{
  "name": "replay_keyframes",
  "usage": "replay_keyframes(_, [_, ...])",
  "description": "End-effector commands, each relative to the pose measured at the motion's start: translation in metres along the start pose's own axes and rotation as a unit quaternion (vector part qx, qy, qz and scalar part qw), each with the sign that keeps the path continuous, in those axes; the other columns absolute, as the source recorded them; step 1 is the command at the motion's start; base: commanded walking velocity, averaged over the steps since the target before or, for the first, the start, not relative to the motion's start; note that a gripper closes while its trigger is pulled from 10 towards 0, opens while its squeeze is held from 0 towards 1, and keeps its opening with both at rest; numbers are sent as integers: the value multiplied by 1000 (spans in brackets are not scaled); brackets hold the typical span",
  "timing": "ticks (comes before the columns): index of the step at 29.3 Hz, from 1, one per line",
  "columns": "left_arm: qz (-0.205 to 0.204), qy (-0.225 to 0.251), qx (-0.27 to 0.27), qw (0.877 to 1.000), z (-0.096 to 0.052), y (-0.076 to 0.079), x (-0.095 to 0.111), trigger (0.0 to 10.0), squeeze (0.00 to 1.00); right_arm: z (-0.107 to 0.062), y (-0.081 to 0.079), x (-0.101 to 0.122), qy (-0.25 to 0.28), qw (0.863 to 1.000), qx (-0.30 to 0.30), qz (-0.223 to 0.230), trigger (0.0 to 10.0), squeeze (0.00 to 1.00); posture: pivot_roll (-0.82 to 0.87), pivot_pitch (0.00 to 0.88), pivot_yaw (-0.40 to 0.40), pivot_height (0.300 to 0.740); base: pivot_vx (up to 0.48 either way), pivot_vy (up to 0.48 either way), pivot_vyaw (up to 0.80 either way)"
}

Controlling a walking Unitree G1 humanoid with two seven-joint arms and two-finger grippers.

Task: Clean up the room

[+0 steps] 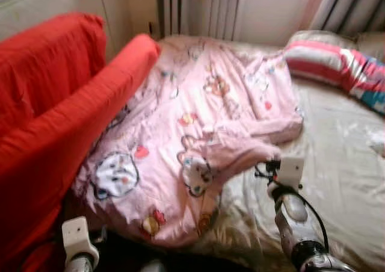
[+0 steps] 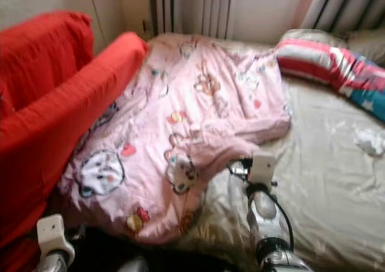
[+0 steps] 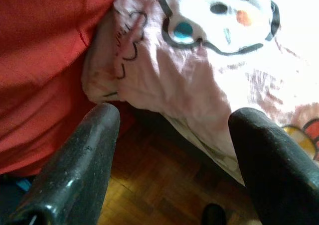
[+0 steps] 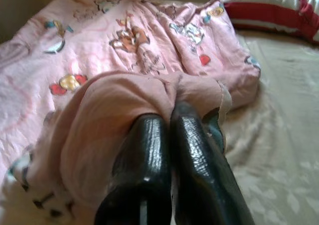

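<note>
A pink cartoon-print blanket (image 1: 198,121) lies rumpled over the left half of the bed, its near corner hanging off the foot end. My right gripper (image 4: 167,118) is shut on a bunched fold of the blanket's right edge. That arm's wrist (image 1: 289,173) reaches in over the beige sheet (image 1: 343,176). My left gripper (image 3: 175,114) is open and holds nothing. It is low at the foot of the bed, just short of the hanging blanket corner (image 3: 164,80). The left wrist (image 1: 78,239) is at the bottom left.
A red sofa (image 1: 54,115) presses against the bed's left side. A red-and-white striped pillow (image 1: 331,61) lies at the head, and a small white crumpled thing (image 2: 370,141) sits on the sheet at right. Wooden floor (image 3: 149,195) lies under the left gripper.
</note>
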State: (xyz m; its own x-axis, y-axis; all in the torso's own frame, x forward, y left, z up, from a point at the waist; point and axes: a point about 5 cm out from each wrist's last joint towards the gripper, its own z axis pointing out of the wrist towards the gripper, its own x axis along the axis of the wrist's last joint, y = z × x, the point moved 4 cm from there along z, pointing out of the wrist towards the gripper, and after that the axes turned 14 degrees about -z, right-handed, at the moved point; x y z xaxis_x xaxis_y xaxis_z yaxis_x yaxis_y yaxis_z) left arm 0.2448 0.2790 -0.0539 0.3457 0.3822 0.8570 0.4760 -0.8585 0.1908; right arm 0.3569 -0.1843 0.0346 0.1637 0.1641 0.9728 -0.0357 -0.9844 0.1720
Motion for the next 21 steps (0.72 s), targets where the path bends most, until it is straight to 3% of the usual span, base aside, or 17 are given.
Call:
replay_keyframes(1, [6, -18, 7, 1000, -3, -5, -9, 10000, 0, -3, 4, -5, -8, 1000, -5, -2, 10000, 0, 152, 15, -47, 740, 0, 0, 0])
replay_keyframes(9, [14, -70, 24, 997, -10, -12, -33, 10000, 0, -7, 7, -12, -18, 1000, -16, 0, 10000, 0, 137, 34, -40, 740, 0, 0, 0])
replay_keyframes(21, [13, -100, 32, 994, -17, -18, -48, 10000, 0, -9, 6, -16, -22, 1000, -20, -1, 10000, 0, 142, 47, -35, 740, 0, 0, 0])
